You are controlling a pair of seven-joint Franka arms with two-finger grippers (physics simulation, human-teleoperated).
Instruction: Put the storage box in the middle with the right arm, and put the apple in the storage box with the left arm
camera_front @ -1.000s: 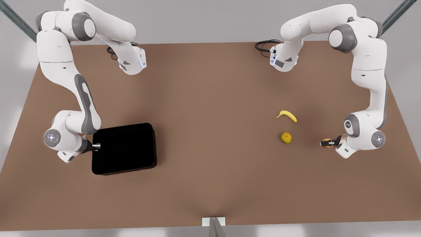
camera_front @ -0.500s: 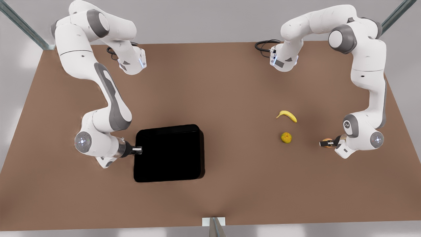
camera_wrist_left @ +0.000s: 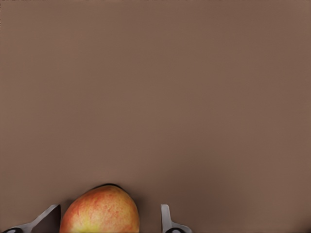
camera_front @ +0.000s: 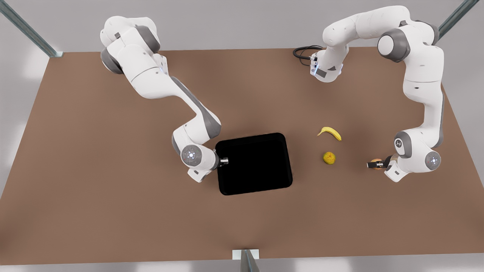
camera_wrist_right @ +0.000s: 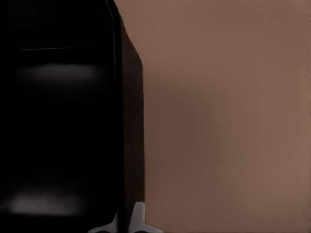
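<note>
The storage box is seen near the middle of the brown table, lying flat. Its inside is so dark that nothing can be made out in it. The right gripper is found at the box's side wall, on the front view's left. In the right wrist view the thin wall of the storage box is pinched between the two fingertips, so the jaws are nearly closed on it. Most of each finger is cut off by the picture's edge.

The apple is seen far over on the front view's right, well apart from the box. It is partly hidden there by the left gripper. In the left wrist view the apple is seen between the two fingers, and only its upper part is shown. The jaws are open a bit wider than the apple. A small gap is seen beside one finger, and the other side is hard to make out, but the apple is not firmly gripped.

A banana and a lumpy greenish-yellow fruit are seen lying between the box and the apple, near each other but not touching
</note>
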